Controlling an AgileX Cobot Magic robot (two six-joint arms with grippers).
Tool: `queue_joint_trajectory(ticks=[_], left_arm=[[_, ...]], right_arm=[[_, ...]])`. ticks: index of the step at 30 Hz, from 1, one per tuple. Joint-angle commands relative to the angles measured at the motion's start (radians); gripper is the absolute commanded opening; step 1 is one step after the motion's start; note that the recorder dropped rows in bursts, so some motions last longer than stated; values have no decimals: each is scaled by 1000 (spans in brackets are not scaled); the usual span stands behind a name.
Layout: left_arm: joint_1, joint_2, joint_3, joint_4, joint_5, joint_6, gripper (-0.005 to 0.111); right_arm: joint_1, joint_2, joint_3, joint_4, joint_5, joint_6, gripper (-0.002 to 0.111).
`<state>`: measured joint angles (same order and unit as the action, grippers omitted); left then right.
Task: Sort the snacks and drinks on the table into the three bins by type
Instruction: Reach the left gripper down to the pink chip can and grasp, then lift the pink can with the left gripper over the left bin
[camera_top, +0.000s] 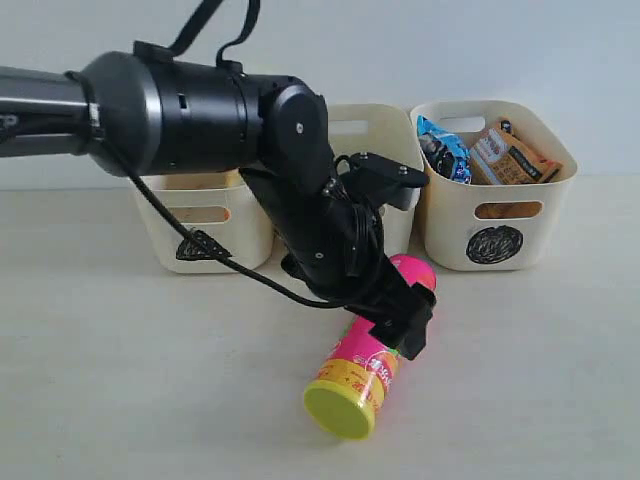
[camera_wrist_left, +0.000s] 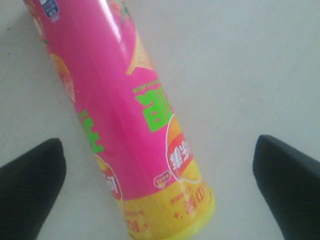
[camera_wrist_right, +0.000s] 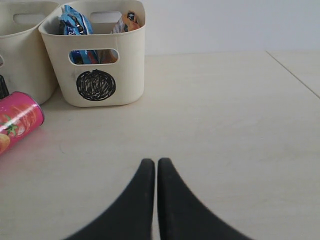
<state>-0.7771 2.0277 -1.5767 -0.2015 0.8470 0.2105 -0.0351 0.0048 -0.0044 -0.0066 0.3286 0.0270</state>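
Hovering the left fingers over the pink chip tube, spread wide open, straddling it on both sides and not touching it. Seeing that tube lying flat on the table, yellow lid pointing toward 7 o'clock in the exterior view, other end toward 1 o'clock, just beside the middle bin. Spotting the circle-marked bin at 2 o'clock from the tube, carrying the blue bag and the orange bag. Finding the triangle-marked bin at 10 o'clock. Holding the right fingers pressed together over bare table, gripping nothing, facing the circle-marked bin.
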Motion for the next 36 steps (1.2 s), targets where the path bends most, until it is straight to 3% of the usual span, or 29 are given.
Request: queue_joint_trajectory(ticks=[1, 9, 26, 29, 31, 33, 36], left_arm=[[-3, 58, -54, 14, -51, -39, 92], [-3, 153, -139, 124, -55, -122, 92], [-3, 280, -174, 117, -69, -127, 90], [-3, 284, -174, 117, -69, -120, 76], [-3, 284, -174, 117, -69, -95, 51], [-3, 274, -174, 112, -59, -60, 12], [-3, 244, -174, 105, -47, -29, 4]], right_arm=[[-2, -5, 4, -2, -7, -3, 0], [-2, -5, 4, -2, -7, -3, 0], [-2, -5, 4, -2, -7, -3, 0], [-2, -5, 4, -2, -7, -3, 0], [-2, -5, 4, -2, -7, -3, 0], [-2, -5, 4, -2, -7, -3, 0], [-2, -5, 4, -2, -7, -3, 0]])
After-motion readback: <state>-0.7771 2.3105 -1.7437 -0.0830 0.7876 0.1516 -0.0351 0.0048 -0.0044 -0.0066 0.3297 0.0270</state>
